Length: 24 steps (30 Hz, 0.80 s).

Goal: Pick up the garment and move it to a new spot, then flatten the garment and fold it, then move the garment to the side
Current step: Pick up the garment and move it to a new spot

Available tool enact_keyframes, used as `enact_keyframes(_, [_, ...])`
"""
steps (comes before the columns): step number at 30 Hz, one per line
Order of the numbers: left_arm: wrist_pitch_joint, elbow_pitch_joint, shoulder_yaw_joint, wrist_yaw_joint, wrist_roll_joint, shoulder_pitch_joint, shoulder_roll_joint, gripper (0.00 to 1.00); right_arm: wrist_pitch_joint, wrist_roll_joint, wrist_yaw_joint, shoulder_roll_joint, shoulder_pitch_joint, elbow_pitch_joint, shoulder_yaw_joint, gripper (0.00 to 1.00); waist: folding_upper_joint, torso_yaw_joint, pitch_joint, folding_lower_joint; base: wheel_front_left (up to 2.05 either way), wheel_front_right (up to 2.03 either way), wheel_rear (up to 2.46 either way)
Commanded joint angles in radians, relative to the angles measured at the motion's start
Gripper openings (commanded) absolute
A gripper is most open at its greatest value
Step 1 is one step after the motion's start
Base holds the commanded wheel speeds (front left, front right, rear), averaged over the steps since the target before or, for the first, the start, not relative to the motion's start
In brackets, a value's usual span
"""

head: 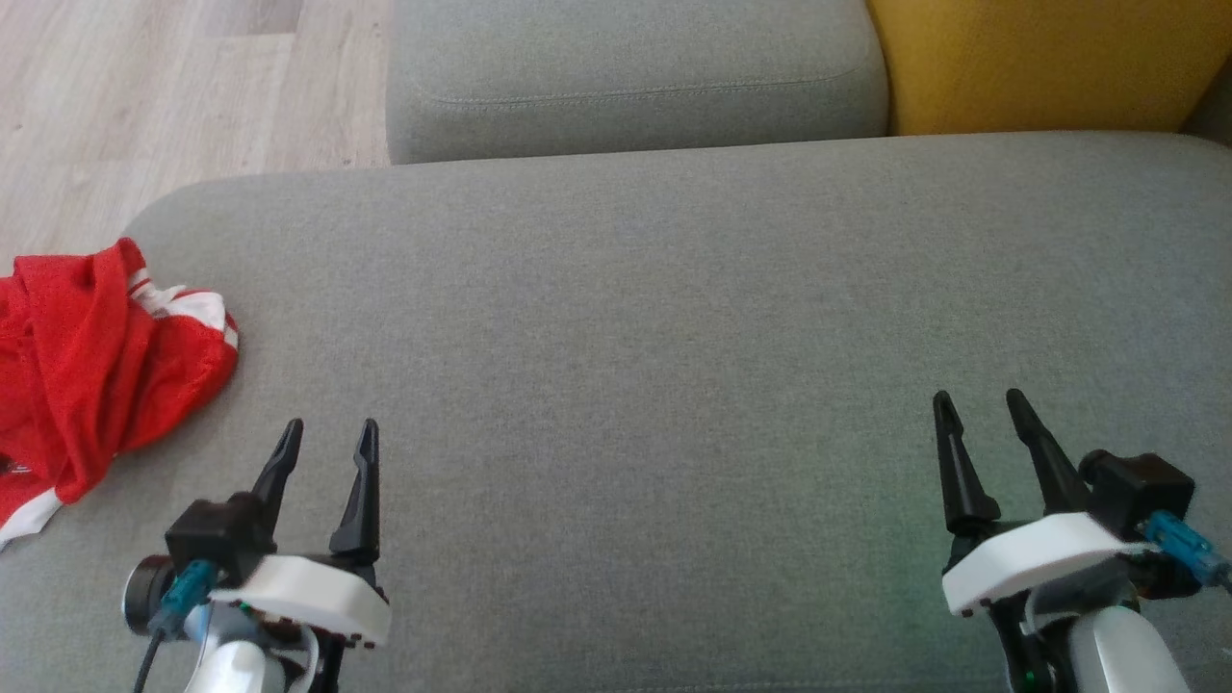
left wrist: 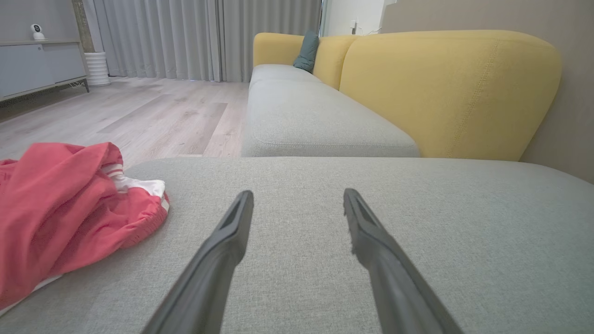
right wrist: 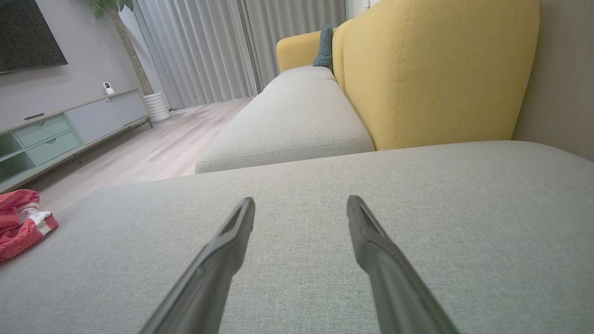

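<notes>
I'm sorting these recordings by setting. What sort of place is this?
Probably a home living room: a long sofa with grey seats and yellow backs, a low cabinet beneath a dark wall screen, floor-length curtains and a wood-look floor.

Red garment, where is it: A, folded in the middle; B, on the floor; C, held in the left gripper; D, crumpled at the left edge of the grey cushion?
D: the garment lies bunched at the left edge of the grey cushion, apart from the left gripper.
</notes>
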Motion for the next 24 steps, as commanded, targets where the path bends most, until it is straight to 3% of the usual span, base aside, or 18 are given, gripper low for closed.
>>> enact_keyframes(1, [-0.012, -0.026, 0.034, 0.007, 0.011, -0.064, 0.008, 1.0, -0.003, -0.003, -0.001, -0.005, -0.015, -0.033, 0.02, 1.0, 0.0, 0.001, 0.001, 0.0, 0.0, 0.0, 0.0])
enact_keyframes(13, [-0.012, -0.017, 0.036, 0.012, 0.017, -0.073, 0.009, 1.0, 0.002, -0.005, -0.001, -0.005, -0.01, -0.04, 0.011, 1.0, 0.0, 0.032, 0.0, 0.0, 0.0, 0.0, 0.0])
enact_keyframes(24, [-0.012, 0.001, 0.064, 0.025, 0.011, -0.111, 0.027, 1.0, 0.018, -0.012, -0.001, -0.005, -0.012, -0.082, 0.031, 1.0, 0.0, 0.254, 0.001, 0.0, 0.0, 0.0, 0.0])
